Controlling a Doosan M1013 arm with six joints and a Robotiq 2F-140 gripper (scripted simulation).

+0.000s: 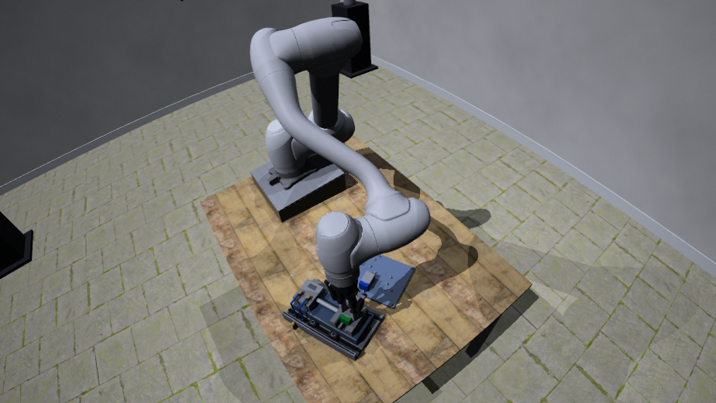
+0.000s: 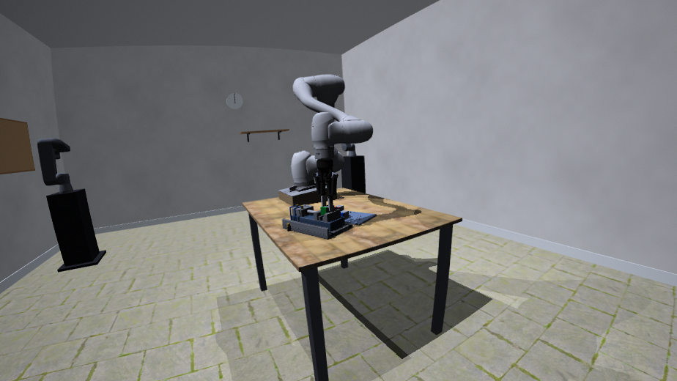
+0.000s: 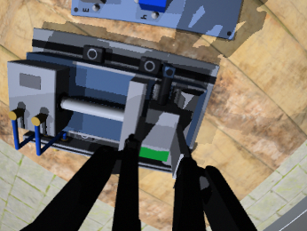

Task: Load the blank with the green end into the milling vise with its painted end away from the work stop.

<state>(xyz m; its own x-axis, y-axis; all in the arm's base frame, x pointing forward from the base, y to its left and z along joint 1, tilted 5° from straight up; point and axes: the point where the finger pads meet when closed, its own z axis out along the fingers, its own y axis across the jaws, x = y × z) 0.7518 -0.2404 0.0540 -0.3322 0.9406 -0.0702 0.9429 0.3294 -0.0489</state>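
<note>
The blank with the green end (image 3: 154, 152) (image 1: 344, 318) (image 2: 323, 209) sits low between the jaws of the milling vise (image 1: 320, 330) (image 2: 308, 226) (image 3: 89, 53). Its green end points away from the infeed plate (image 1: 395, 283) (image 2: 362, 217) (image 3: 195, 11). My gripper (image 3: 158, 131) (image 1: 350, 306) (image 2: 324, 201) reaches straight down and is shut on this blank across its long sides. The fixed jaw (image 3: 193, 107) is to the blank's right in the wrist view. The hose-side block (image 3: 32, 89) is at the left. My fingers hide whether the blank rests on the low bars.
The robot base (image 1: 300, 187) stands at the back of the wooden table (image 1: 450, 280). The table's front edge is close to the vise.
</note>
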